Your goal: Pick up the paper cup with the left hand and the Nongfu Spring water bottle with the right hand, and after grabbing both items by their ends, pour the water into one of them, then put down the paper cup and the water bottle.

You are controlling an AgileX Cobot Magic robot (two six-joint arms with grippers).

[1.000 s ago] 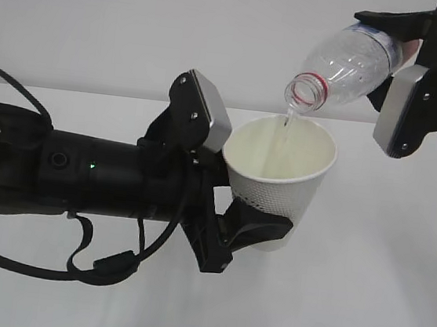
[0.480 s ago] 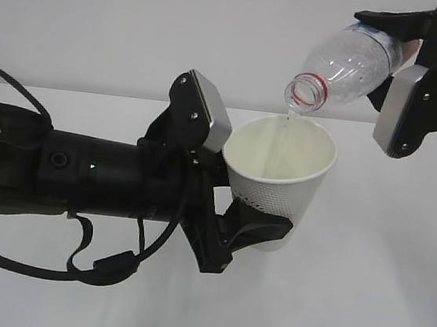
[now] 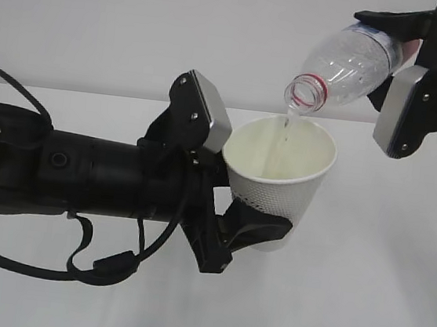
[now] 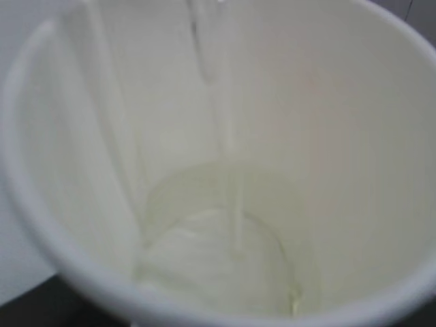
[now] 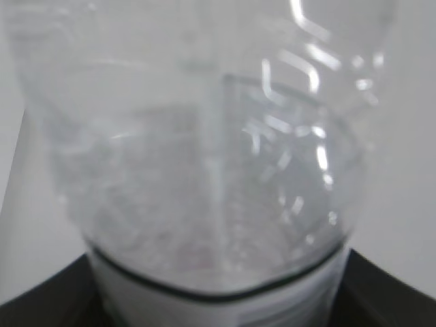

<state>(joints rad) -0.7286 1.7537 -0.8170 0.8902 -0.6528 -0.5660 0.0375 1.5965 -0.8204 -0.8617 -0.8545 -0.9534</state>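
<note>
The table is white and smooth. A black cable from the arm droops down onto it at the left. A soft grey shadow lies on it near the front.

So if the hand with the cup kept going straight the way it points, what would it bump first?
Probably nothing: the left hand holding the paper cup points right across the table, which looks free there. The right hand hangs higher, though depth is unclear.

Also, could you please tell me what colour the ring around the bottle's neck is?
Red; the neck ring on the water bottle shows best in the exterior view.
</note>
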